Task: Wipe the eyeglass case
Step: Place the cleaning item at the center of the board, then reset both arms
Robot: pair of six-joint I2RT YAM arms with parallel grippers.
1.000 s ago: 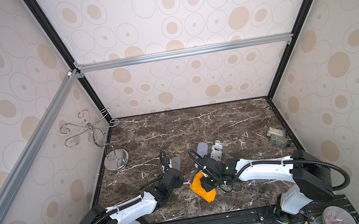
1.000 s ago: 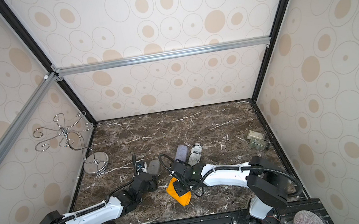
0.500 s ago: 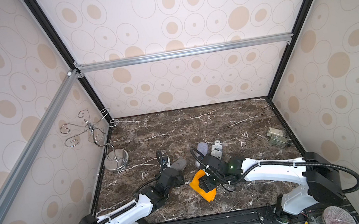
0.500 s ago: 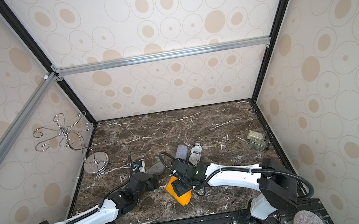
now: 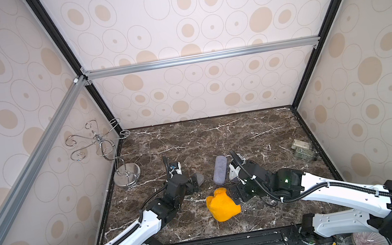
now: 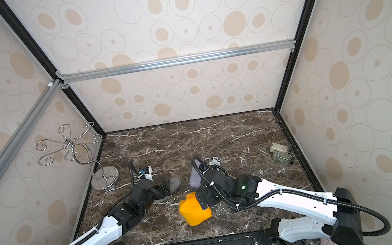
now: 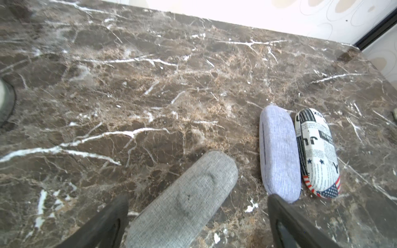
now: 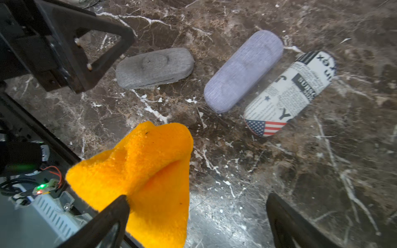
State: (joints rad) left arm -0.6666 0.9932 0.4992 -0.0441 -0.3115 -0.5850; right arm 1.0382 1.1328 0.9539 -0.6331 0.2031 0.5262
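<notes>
Three eyeglass cases lie on the marble table. My left gripper (image 7: 197,198) is open, and the grey fabric case (image 7: 187,199) lies flat between its spread fingers, untouched by either. A lilac case (image 7: 278,150) and a newspaper-print case (image 7: 315,150) lie side by side beyond it. In both top views the grey case (image 5: 199,178) (image 6: 173,183) pokes out ahead of the left gripper (image 5: 192,181). My right gripper (image 8: 198,198) is open too. The orange cloth (image 8: 141,171) sits crumpled on the table against one of its fingers (image 8: 116,210), loose. A top view shows the cloth (image 5: 221,205) beside the right gripper (image 5: 236,196).
A wire hook stand with a round metal base (image 5: 126,175) is at the table's left edge. A small clear box (image 5: 303,150) sits near the right wall. Patterned walls close in three sides, and the front edge lies close behind the cloth.
Both grippers have gone from nearly shut to wide open. The left has let go of the grey case and the right has let go of the orange cloth; both things rest on the table.
</notes>
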